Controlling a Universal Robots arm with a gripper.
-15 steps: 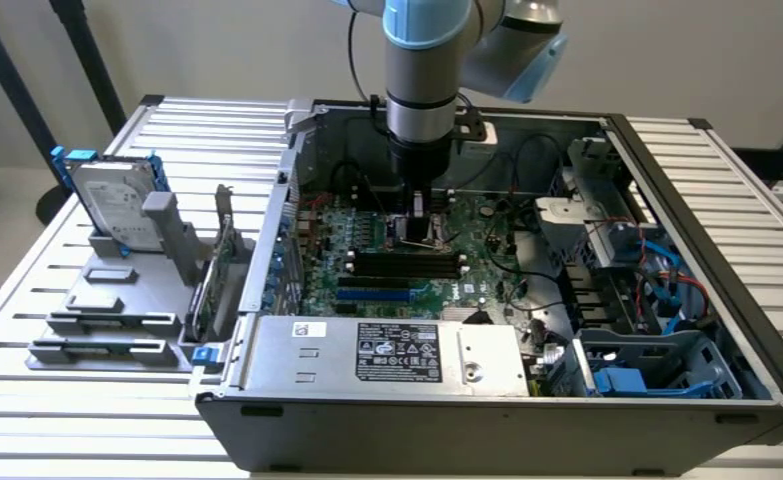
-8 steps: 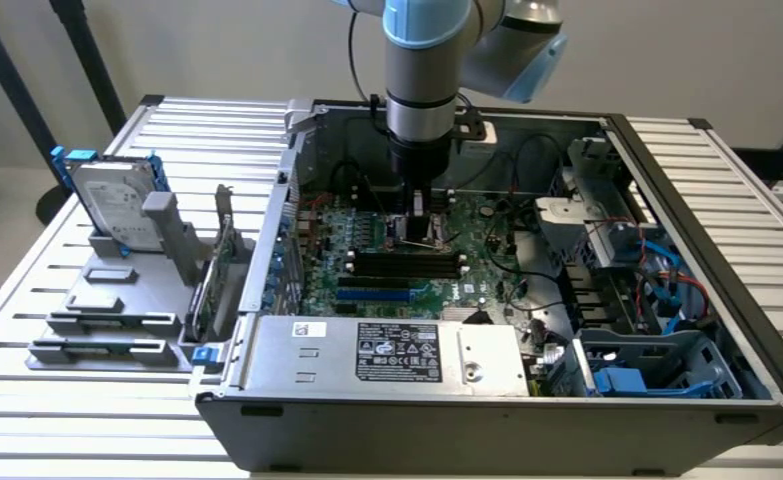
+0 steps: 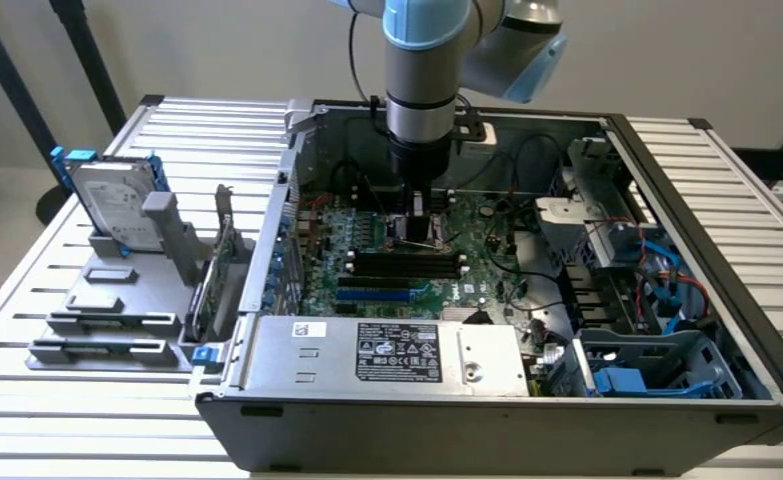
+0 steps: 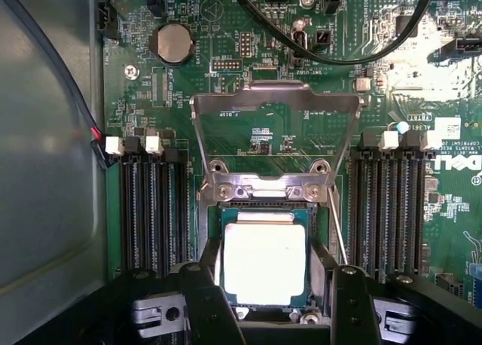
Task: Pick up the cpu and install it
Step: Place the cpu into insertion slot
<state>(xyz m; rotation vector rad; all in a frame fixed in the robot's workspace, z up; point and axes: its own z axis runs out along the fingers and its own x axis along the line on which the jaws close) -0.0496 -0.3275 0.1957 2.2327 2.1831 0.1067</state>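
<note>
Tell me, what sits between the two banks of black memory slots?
In the wrist view, the cpu sits there in its socket, with the metal retention frame swung open.

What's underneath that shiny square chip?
The flat, shiny silver square cpu sits in a black socket on the green circuit board. Only the socket's rim shows around it; whatever lies directly beneath is covered.

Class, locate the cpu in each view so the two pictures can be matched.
Exterior view: hidden beneath the gripper over the motherboard's middle.
Wrist view: the cpu lies in the socket between the fingers.
Shared landmark: the black memory slots.
</note>
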